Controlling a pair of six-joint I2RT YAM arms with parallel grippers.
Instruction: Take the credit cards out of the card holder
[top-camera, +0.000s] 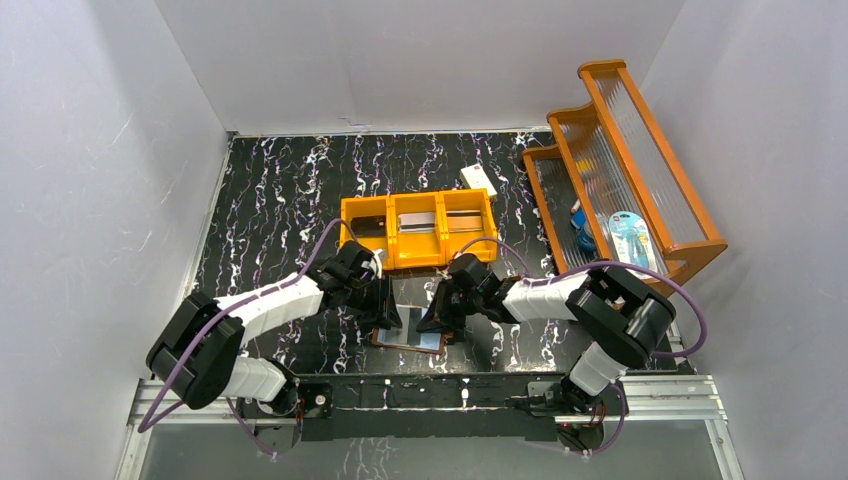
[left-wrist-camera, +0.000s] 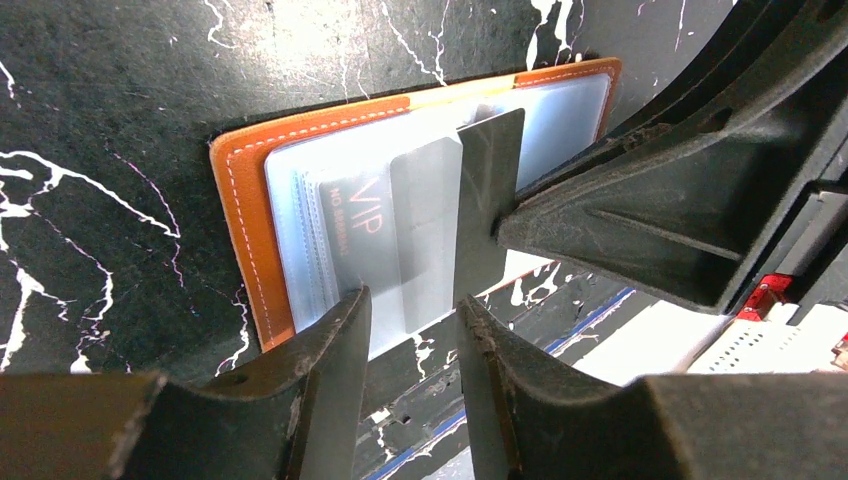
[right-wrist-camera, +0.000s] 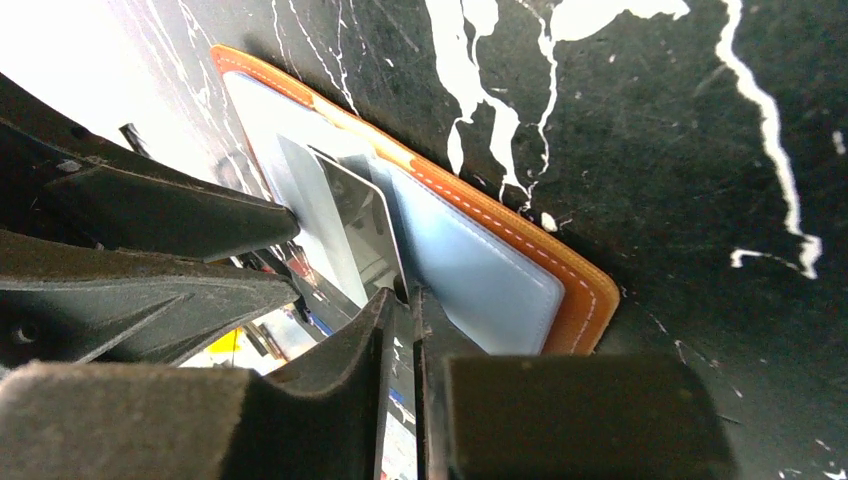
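Your black, white-veined marble tabletop (top-camera: 300, 190) is carrying the small brown leather bifold card holder (left-wrist-camera: 245, 200), which is lying open, pale blue-grey faces up, directly beneath both grippers. Your right gripper (right-wrist-camera: 403, 300) is opening slightly at the edge of a thin dark grey credit card (left-wrist-camera: 490, 185), which is standing up out of the holder just ahead of its fingertips. Your left gripper (left-wrist-camera: 410, 310) is keeping its fingers apart, straddling the holder's edge and clamping nothing.
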